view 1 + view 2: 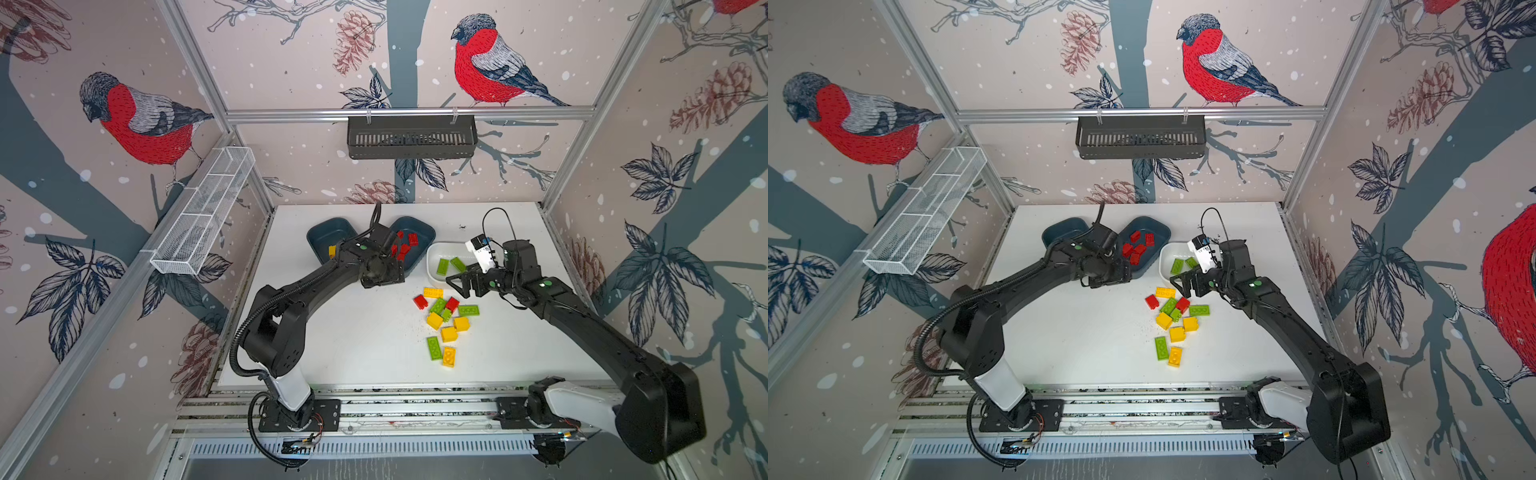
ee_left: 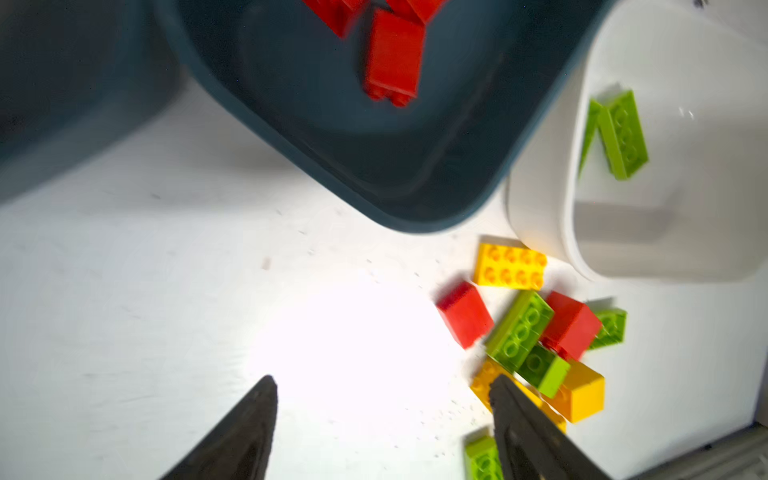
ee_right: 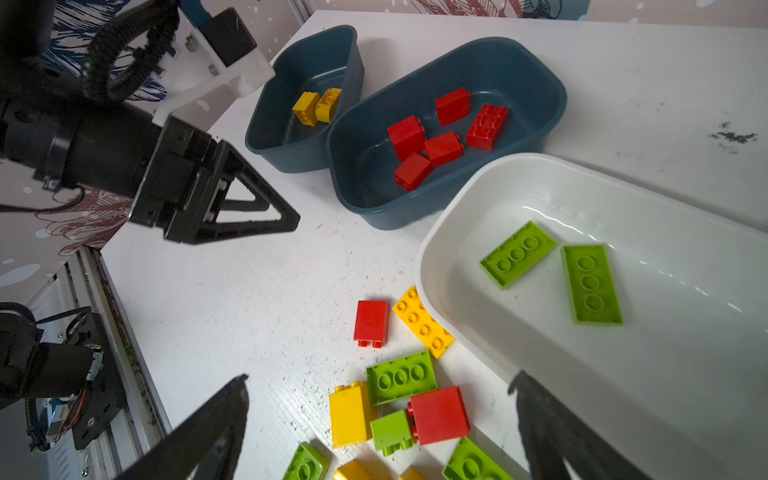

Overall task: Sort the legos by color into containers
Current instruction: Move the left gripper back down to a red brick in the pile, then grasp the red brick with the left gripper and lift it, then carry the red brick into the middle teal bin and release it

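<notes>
Tubs line the far side of the white table [image 1: 332,353] in both top views. From the loose legos [image 1: 444,322], I log the white tub [image 1: 432,257] at 12 o'clock, the red-brick tub [image 1: 428,249] at 11 and the yellow-brick tub [image 1: 328,235] at 10. Left gripper [image 1: 1108,278] hangs at the red-brick tub's near rim. Right gripper [image 1: 455,286] sits between the white tub and the loose legos.

Left wrist: fingers [image 2: 249,428] spread wide, nothing between them, bare table below. Red bricks [image 2: 395,54] lie in their tub.

Right wrist: claw fully apart and empty above the loose legos. I count five red bricks in one teal tub, two yellow bricks [image 3: 316,106] in the other and two lime plates [image 3: 517,253] in the white tub. Red, yellow and lime pieces lie loose, several touching, just beside the white tub's wall.
</notes>
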You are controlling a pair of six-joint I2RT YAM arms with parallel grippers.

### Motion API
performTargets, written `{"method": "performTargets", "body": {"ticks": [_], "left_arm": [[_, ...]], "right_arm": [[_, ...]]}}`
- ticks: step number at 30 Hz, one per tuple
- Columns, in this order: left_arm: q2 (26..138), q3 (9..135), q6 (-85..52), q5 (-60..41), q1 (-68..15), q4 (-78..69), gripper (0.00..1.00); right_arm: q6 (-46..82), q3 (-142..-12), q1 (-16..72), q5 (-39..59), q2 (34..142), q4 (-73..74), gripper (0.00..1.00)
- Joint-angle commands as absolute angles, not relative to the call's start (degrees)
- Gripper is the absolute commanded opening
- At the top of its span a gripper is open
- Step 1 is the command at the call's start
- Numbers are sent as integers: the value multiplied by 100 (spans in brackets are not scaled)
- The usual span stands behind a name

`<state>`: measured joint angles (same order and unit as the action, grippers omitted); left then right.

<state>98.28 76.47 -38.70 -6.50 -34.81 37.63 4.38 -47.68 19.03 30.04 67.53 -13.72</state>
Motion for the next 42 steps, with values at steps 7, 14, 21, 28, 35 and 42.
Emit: {"method": "performTargets", "body": {"ticks": [7, 14, 21, 28, 35, 42], "left_arm": [[10684, 8011, -5197, -608, -4414, 3415, 74], [11423, 8457, -5593, -407, -4643, 3464, 69], [11874, 8784, -5778, -79, -4770, 3725, 63], [12169, 9026, -5836, 256, -4807, 3973, 56], [12227, 9081, -5798, 613, -4851, 4294, 41], [12001, 9132, -5406, 900, -4851, 4634, 28]], "right_arm": [[202, -4594, 1569, 3068, 6437, -1626, 99], [281, -4440, 1477, 3059, 6302, -1513, 100], [255, -4324, 1410, 3055, 6209, -1485, 99], [207, -4274, 1366, 3076, 6160, -1494, 99], [176, -4289, 1318, 3090, 6146, -1520, 99], [224, -4271, 1318, 3109, 6152, -1472, 100]]}}
